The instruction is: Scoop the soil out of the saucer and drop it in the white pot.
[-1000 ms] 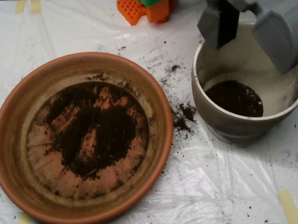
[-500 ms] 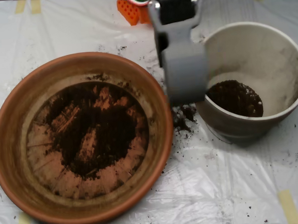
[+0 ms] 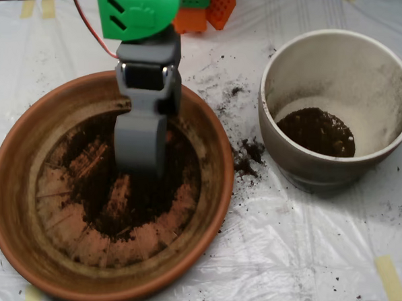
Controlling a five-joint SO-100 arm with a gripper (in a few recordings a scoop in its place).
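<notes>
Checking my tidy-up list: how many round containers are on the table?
2. The terracotta saucer sits on the left, with the pincer over its soil. The white pot stands on the right, dark soil at its bottom.

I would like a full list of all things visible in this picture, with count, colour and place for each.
saucer: one, terracotta orange-brown, left half of the picture.
soil: dark brown-black; a thin patch in the saucer, a smaller heap in the pot, spilled crumbs on the sheet between them.
white pot: one, off-white, dusty inside, at the right.
plastic sheet: one, clear-white, covers the table.
tape strips: several, pale yellow, near the edges.
orange part: orange with some green, top centre.
end effector: one grey gripper, over the saucer's soil, under a green arm part.
</notes>
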